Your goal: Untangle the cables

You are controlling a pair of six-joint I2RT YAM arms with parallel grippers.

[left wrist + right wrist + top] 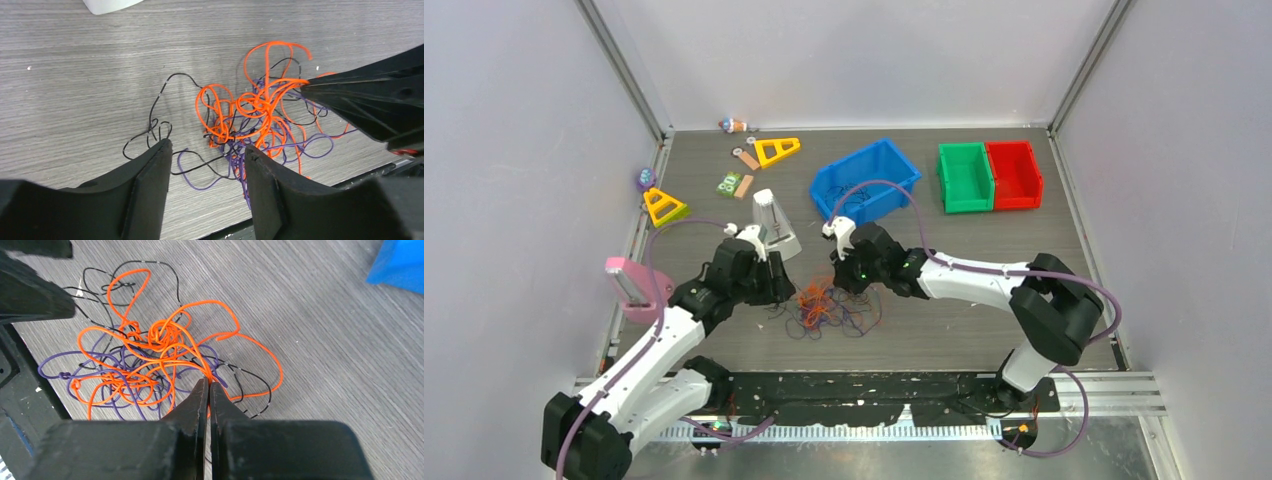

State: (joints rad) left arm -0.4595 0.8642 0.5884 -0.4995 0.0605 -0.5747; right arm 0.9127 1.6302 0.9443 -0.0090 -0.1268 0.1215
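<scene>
Near front edge of grey table [944, 335], tangled thin orange, black, purple cables [824, 305], right gripper [208, 382] pinching 1 orange strand, left gripper [207, 150] jaws spread

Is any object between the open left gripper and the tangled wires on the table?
Nothing visible. The open left gripper is right at the clump of thin orange, black and purple wires, strands lying between its fingers. The right gripper pinches an orange strand from the opposite side.

no readable text, labels, brand names, numbers or signs on any object except white characters on the small green block at the back left of the table, in any camera view
</scene>
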